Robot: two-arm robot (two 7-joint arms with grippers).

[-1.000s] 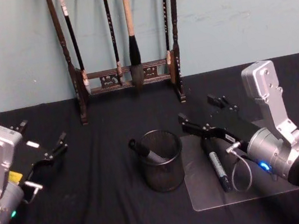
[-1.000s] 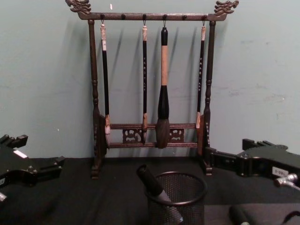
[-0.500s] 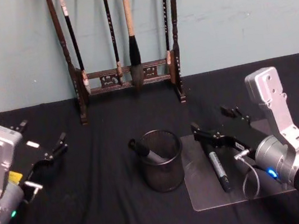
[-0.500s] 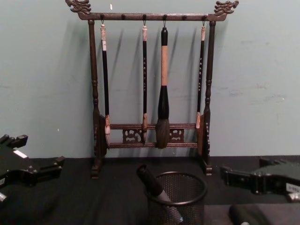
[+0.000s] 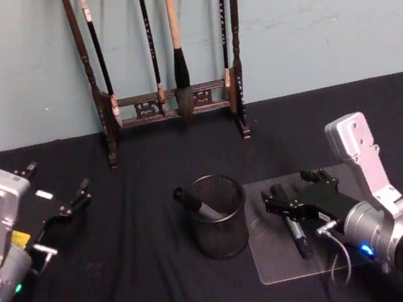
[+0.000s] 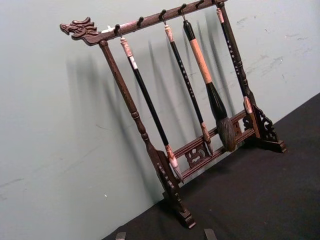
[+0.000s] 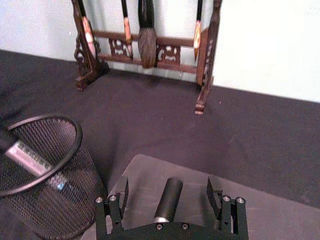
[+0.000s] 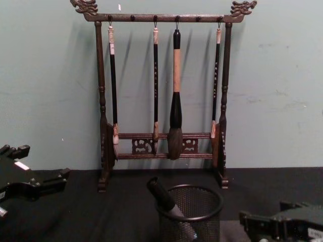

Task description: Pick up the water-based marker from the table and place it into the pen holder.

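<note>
We count two markers. One water-based marker (image 5: 298, 237) lies on the single clear mat (image 5: 280, 259) toward the right front of the desk (image 5: 155, 296), between the spread fingers of the right claw (image 5: 286, 193), ungripped. A second marker (image 5: 199, 206) leans in the one pen holder (image 5: 221, 234). The left claw (image 5: 57, 183) hangs near the left edge, fingers apart.

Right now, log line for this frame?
right end effector: open, straddling marker on clear mat | left end effector: open, parked | pen holder: holds second marker
</note>
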